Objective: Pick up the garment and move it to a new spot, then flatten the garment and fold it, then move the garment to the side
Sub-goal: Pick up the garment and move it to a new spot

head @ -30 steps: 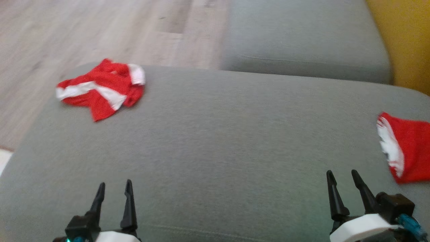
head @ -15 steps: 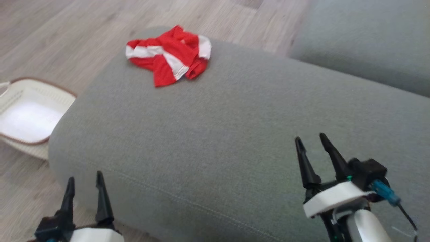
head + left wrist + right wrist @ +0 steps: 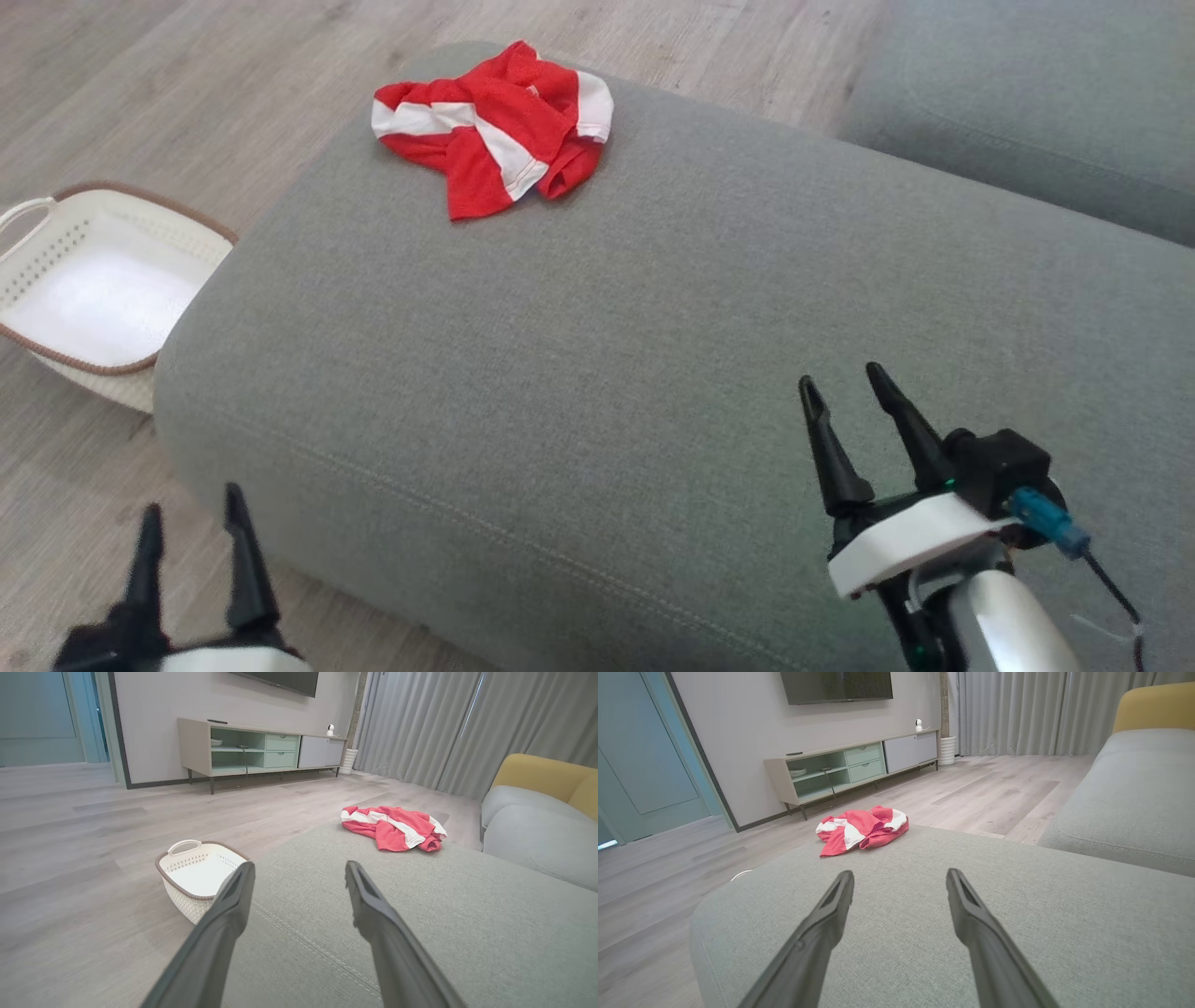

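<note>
Garment (image 3: 495,126) lies crumpled on grey cushion (image 3: 653,373); left claw (image 3: 189,499) and right claw (image 3: 839,373) gape wide, empty.

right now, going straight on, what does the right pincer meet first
Probably the bare cushion top; the right pincer points just right of the garment. Depth unclear.

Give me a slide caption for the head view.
Left hand and right hand open; crumpled garment at far corner of cushion.
</note>
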